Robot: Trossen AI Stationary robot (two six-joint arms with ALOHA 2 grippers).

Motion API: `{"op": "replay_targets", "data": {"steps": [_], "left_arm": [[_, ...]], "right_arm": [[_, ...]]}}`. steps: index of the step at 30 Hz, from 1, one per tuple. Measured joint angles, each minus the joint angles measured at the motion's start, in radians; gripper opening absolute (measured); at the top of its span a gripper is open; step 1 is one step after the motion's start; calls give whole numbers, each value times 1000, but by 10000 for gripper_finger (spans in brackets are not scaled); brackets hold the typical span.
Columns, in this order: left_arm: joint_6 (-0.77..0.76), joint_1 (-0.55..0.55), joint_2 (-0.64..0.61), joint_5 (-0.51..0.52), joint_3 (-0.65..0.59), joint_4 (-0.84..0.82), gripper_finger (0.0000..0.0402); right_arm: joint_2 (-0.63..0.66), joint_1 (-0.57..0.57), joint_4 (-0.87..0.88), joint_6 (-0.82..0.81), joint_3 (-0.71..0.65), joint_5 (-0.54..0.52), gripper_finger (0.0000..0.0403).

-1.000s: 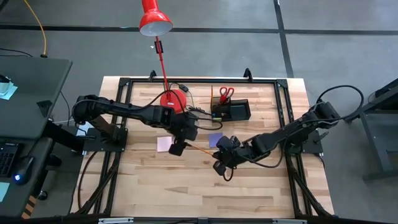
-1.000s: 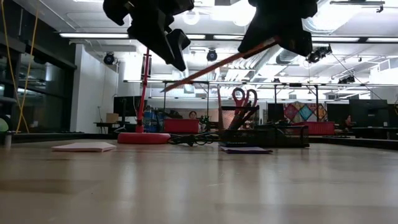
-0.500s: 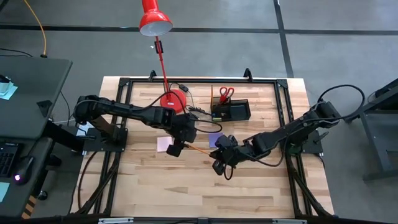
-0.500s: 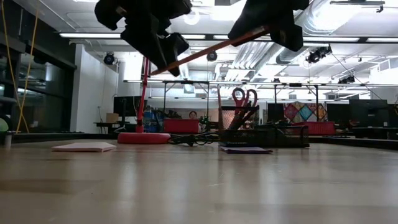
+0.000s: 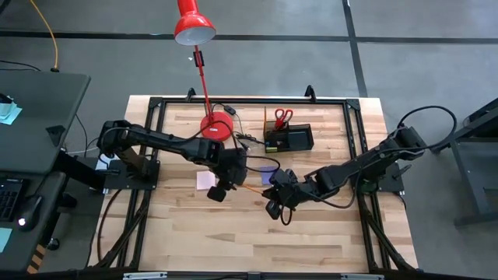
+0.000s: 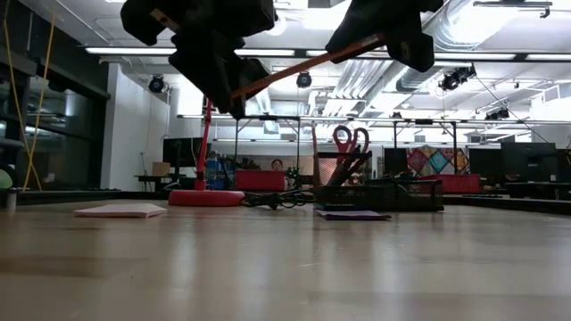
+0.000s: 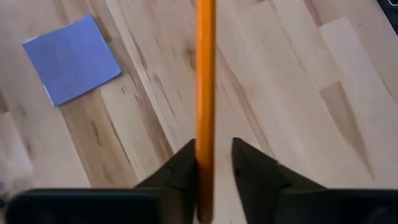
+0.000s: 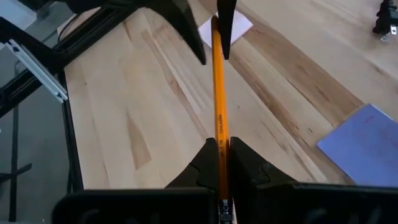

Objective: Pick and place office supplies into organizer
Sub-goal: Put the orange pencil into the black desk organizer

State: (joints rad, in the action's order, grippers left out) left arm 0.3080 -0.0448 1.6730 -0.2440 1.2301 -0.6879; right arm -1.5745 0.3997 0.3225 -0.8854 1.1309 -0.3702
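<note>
roughly level pencil (image 5: 250, 187) between grippers

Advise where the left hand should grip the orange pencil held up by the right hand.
Grip the orange pencil at its free end, away from the right hand clamping the other end. It is off the table, so close across the thin shaft; the left hand straddles it there, open.

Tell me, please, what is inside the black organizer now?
Red-handled scissors stand upright in the organizer, handles up, with an orange pencil beside them. Its dark walls hide whatever lies low in the other compartments.
</note>
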Motion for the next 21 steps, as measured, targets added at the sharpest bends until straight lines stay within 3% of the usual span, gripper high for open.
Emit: {"op": "replay_targets", "data": {"steps": [5, 13, 21], "left_arm": [[3, -8, 0, 0, 0, 0, 12], [28, -33, -1, -20, 3, -40, 8], [113, -83, -10, 4, 0, -195, 4]], "right_arm": [[0, 0, -1, 0, 0, 3, 0], [1, -3, -5, 18, 0, 4, 7], [19, 3, 72, 20, 0, -62, 86]]}}
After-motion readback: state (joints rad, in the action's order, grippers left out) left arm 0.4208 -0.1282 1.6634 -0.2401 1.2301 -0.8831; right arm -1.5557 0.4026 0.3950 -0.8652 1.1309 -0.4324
